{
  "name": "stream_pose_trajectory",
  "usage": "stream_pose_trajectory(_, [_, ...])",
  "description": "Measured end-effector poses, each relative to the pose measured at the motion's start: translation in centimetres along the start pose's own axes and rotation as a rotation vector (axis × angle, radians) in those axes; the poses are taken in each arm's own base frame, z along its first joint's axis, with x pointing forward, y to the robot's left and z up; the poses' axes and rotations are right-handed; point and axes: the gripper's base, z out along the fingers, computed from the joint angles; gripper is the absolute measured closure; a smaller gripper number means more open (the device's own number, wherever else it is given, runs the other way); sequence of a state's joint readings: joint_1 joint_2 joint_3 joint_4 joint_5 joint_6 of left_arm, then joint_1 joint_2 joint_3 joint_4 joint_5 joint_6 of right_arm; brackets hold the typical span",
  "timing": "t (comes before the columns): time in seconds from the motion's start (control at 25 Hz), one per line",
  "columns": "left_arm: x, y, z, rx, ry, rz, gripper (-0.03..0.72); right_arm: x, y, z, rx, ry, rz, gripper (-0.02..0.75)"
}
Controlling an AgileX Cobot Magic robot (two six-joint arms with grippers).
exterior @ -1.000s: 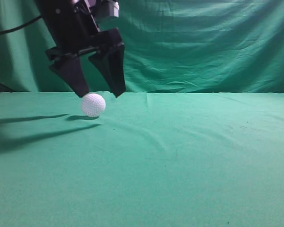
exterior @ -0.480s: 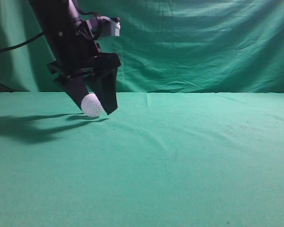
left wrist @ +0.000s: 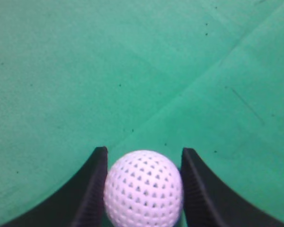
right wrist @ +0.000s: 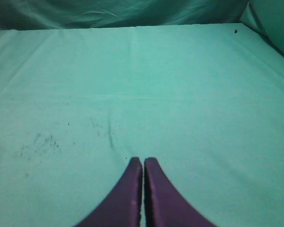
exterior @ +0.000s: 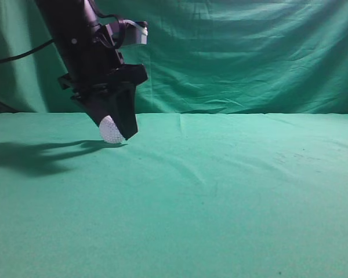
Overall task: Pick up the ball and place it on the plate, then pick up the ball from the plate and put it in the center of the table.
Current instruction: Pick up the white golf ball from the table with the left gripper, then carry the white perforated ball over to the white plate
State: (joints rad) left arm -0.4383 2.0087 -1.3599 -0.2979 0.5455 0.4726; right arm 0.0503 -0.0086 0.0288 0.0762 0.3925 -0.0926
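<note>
Over the last second the left end effector (exterior: 113, 128) dropped around the ball (exterior: 111, 129) and narrowed from wide to pinching it at the bench's (exterior: 232, 191) back left, so lifting comes next, while the right end effector (right wrist: 143, 163) sits fully closed and empty.

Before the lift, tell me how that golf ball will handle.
The ball looks hard and light: the left gripper has its jaws against both sides without denting it. Being round on the flat table, it would likely roll if released. The dimples may aid grip.
</note>
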Motion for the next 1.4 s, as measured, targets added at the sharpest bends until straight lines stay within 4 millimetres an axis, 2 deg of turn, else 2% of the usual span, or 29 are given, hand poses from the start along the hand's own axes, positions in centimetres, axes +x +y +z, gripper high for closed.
stream_pose_trajectory(0.08, [0.0,-0.1,-0.2,0.006,0.009,0.001,0.377,0.0,0.0,0.0,0.0,0.0,0.0,0.738])
stream_pose_trajectory(0.2, [-0.3,-0.3,-1.4,0.023,0.023,0.006,0.377,0.0,0.0,0.0,0.0,0.0,0.0,0.738])
stream_pose_trajectory(0.4, [-1.1,0.6,-6.6,-0.001,-0.019,-0.103,0.377,0.0,0.0,0.0,0.0,0.0,0.0,0.738])
stream_pose_trajectory(0.52, [-0.6,2.4,-10.1,-0.023,-0.03,-0.174,0.377,0.0,0.0,0.0,0.0,0.0,-0.002,0.738])
stream_pose_trajectory(0.68, [1.0,5.6,-14.0,-0.064,-0.023,-0.283,0.377,0.0,0.0,0.0,0.0,0.0,-0.002,0.738])
stream_pose_trajectory(0.88, [4.1,9.5,-17.4,-0.141,-0.027,-0.431,0.377,0.0,0.0,0.0,0.0,0.0,-0.002,0.738])
stream_pose_trajectory(1.0, [6.5,10.6,-18.2,-0.169,-0.013,-0.502,0.377,-0.2,0.0,0.0,-0.001,-0.027,0.006,0.738])
stream_pose_trajectory(1.08, [8.1,11.2,-18.3,-0.191,0.014,-0.535,0.377,-1.0,0.1,-0.1,-0.014,-0.108,0.069,0.738])
stream_pose_trajectory(1.24, [11.1,11.9,-17.2,-0.234,0.108,-0.589,0.377,-2.8,-0.1,-0.4,-0.031,-0.307,0.251,0.738])
stream_pose_trajectory(1.4, [12.6,12.0,-16.0,-0.268,0.117,-0.591,0.377,-3.4,-0.2,-0.7,-0.035,-0.363,0.309,0.738])
